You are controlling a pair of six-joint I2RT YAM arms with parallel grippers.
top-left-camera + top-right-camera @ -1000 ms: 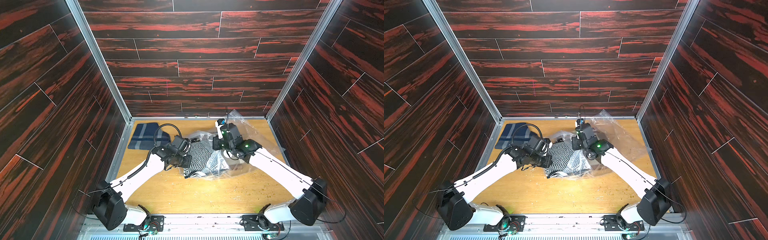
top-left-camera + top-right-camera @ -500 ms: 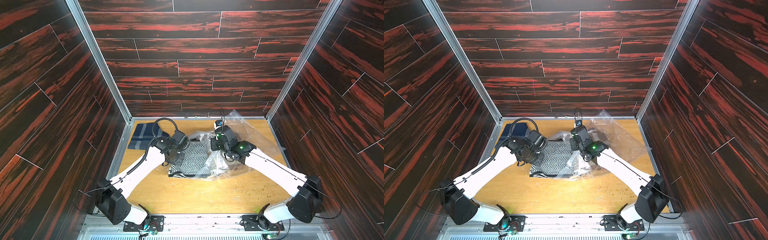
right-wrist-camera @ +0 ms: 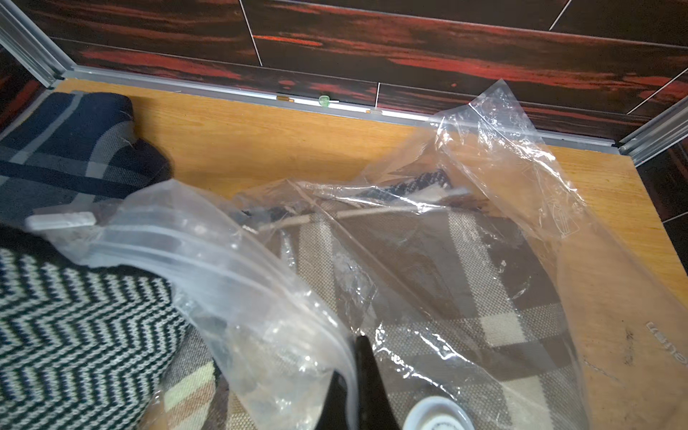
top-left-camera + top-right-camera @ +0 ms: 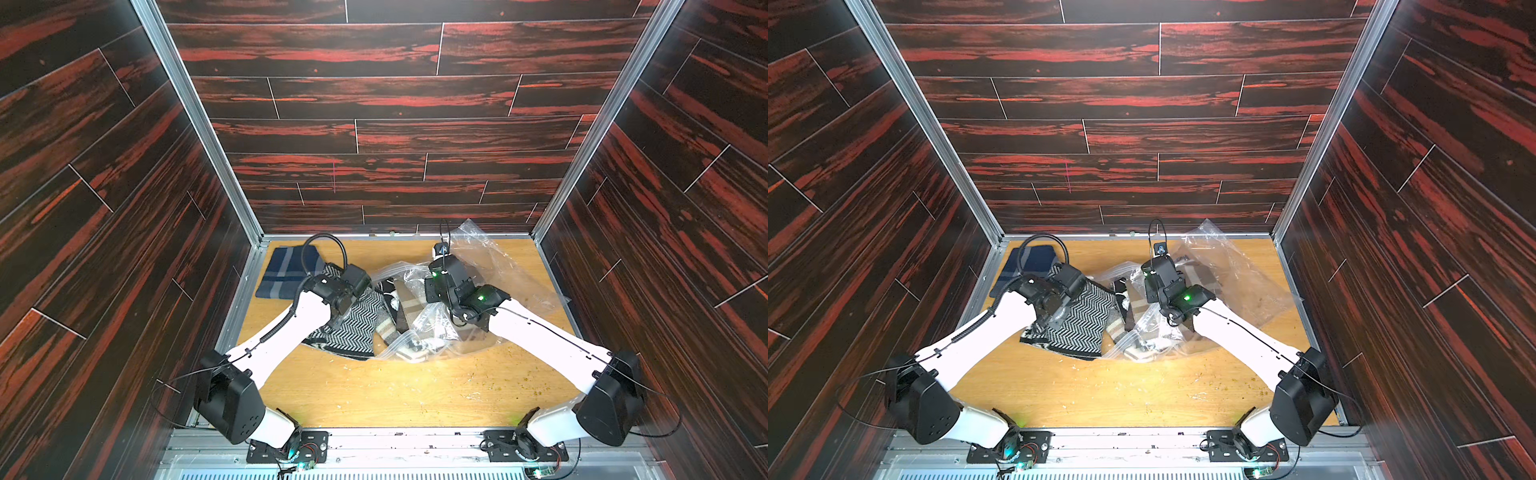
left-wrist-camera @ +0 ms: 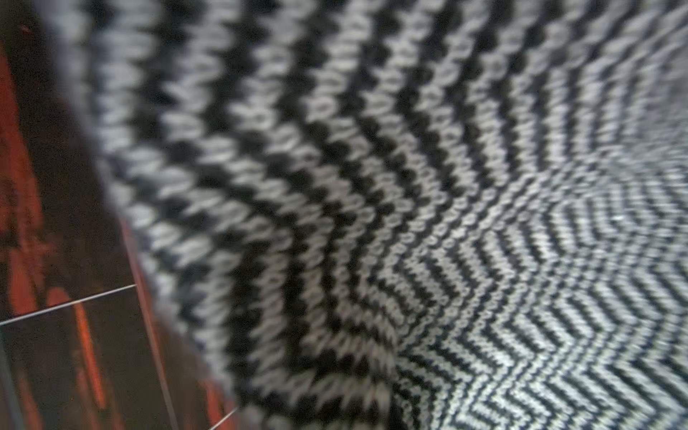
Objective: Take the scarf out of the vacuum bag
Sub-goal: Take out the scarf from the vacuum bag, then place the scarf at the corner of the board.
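**Mia:** Where is the zigzag scarf [image 4: 353,330] now?

**Tom:** In the middle of the bench [image 4: 395,386], a bit to the left side. Most of it is out of the bag [image 4: 494,266]. Only its right side lies at the bag's mouth, and the zip edge [image 3: 208,253] curls over one corner.

**Mia:** Who has it?

**Tom:** The left fingers [image 4: 1058,321]. They are closed tight, and the scarf bunches right up to them, so I think they have a pinch of it. I can't see the tips themselves.

**Mia:** And the right fingers [image 3: 366,379]?

**Tom:** Closed too. They pinch the clear plastic next to the zip edge, near the white cap [image 3: 435,413].

**Mia:** So what is a good way to finish?

**Tom:** Pull the scarf low and flat toward the left edge of the bench, not up. The right fingers should hold the bag in place so it does not slide along.

**Mia:** What could go wrong?

**Tom:** The brown checked scarf [image 3: 465,298] is inside the bag, touching the zigzag one. It may get dragged out too. And the blue cloth [image 4: 286,270] sits at the far left corner, so stop before bumping it.
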